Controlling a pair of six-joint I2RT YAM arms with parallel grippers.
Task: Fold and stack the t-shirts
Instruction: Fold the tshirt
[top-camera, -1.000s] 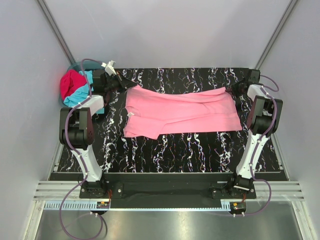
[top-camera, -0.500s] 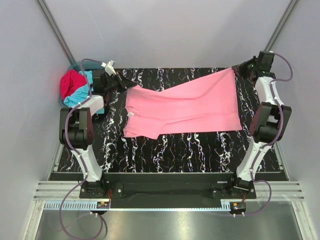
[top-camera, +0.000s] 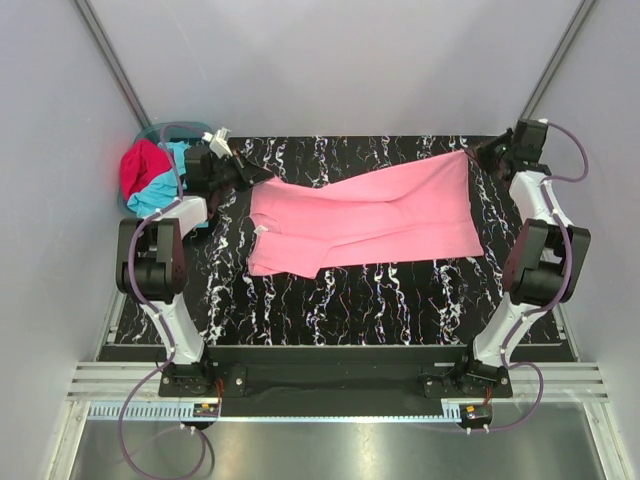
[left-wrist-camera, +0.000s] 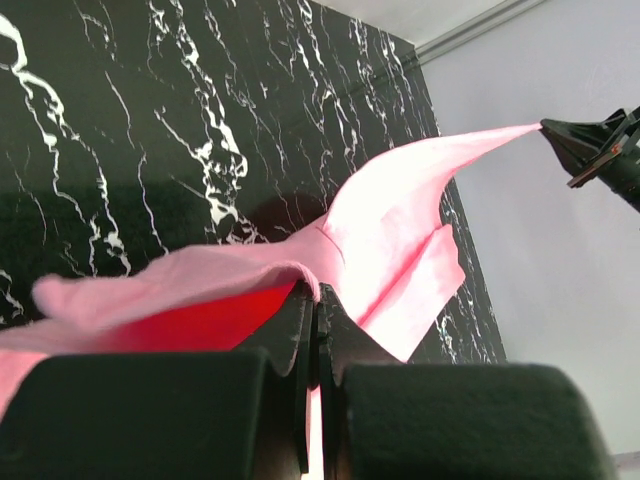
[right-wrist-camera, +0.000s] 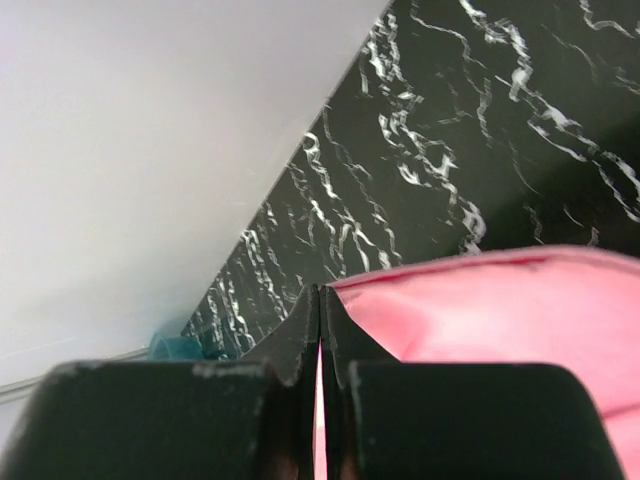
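While one pink tee (top-camera: 360, 220) lies stretched over the table (top-camera: 330, 300), two corners are pinched | left gripper (top-camera: 262, 173): clamped on its far left corner | right gripper (top-camera: 471, 153): clamped on its far right corner, lifted up | one red tee (top-camera: 143, 165), one turquoise tee (top-camera: 160, 193): heaped in one basket (top-camera: 150, 130), far left

Basket (top-camera: 148, 130) mostly behind gripper, pink tee (right-wrist-camera: 500, 330) cropped rightward

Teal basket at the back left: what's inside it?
A crimson red t-shirt lies heaped on a turquoise t-shirt in the basket. Anything beneath them, and the basket's bottom, is covered.
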